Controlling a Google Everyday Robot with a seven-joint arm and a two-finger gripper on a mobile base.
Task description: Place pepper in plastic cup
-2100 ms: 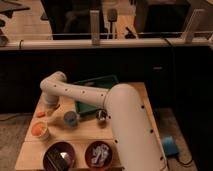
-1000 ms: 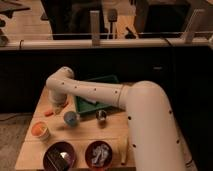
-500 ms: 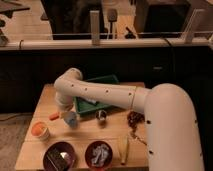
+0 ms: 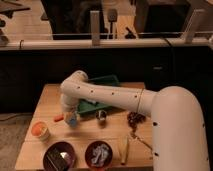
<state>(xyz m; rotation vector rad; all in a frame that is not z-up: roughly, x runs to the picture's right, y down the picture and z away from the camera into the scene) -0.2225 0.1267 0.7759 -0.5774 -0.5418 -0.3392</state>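
Farthest to the left of my gripper (image 4: 68,113), near the table (image 4: 90,137) edge, stands the orange-topped cup (image 4: 40,130). Closer in, just left of my gripper, the pepper (image 4: 58,118) is up above the wood, a short orange-red sliver, held in my fingers and outside the cup. My gripper hangs low at the end of my white arm (image 4: 107,97), which comes in from the right and bends down over the table's left part; its fingers are pressed together and pinch the pepper. Right at my gripper's tip, on its lower right side, sits the blue cup (image 4: 72,119); whether I touch it I cannot tell. Nearer the front edge, below my gripper, are two dark red bowls, the left bowl (image 4: 59,157) and the right bowl (image 4: 99,153), each with pale contents I cannot make out. Behind and to the right of my gripper lies the green tray (image 4: 102,106), partly under my arm. Right of that a small round can (image 4: 101,116) stands, then a dark clump (image 4: 134,119), and toward the front a yellowish stick (image 4: 125,151).
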